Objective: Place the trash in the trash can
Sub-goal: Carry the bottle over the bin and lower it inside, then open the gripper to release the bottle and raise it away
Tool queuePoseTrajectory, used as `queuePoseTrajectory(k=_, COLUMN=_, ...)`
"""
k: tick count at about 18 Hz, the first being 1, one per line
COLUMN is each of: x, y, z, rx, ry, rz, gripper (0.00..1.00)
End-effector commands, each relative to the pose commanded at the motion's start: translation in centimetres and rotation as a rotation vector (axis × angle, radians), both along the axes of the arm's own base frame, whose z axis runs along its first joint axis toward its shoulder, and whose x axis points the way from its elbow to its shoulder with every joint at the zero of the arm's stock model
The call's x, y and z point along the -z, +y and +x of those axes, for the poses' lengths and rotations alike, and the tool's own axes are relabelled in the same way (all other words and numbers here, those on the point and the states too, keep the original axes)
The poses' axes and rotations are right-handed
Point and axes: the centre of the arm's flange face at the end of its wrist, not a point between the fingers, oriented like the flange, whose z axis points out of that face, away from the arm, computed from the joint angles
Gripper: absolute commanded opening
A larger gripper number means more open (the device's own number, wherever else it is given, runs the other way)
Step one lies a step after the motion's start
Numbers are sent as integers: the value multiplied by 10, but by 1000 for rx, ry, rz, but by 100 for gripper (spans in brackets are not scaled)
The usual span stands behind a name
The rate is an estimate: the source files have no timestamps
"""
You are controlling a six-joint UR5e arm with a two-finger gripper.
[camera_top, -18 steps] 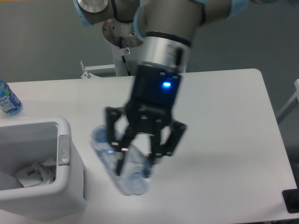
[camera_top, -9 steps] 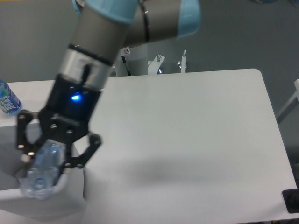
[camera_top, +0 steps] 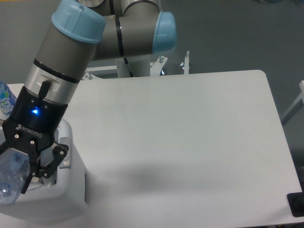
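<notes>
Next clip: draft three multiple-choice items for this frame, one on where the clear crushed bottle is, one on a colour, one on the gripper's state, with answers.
1. Where is the clear crushed bottle?
A. Lying on the table's right half
B. In the gripper, over the trash can at the left edge
C. Standing by the table's far edge

2. What colour is the light on the gripper body?
A. Red
B. Green
C. Blue

3. What is the gripper's state?
A. Shut on the bottle
B. Open and empty
C. Out of view

Answers: 1 B, the bottle sits between the fingers above the white bin. 2 C, a blue dot glows on the black housing. 3 A, the fingers bracket the bottle on both sides.
</notes>
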Motion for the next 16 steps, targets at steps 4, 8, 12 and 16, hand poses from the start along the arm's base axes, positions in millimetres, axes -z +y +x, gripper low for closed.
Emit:
queuePoseTrajectory(k=4, x=-17, y=-18, z=-24, rx=-87, ry=50, rz=0, gripper=100)
queuePoseTrajectory(k=8, x=-35, y=-48, z=-78, rx=-252, ry=135, rz=-19, gripper=100)
queuePoseTrajectory(k=12, x=-46, y=-84, z=-130, rx=-346, ry=270, rz=-57, gripper=100)
queuePoseTrajectory(k=16, x=-43, y=-119, z=-168, rx=-407, ry=401, rz=-185, gripper=100)
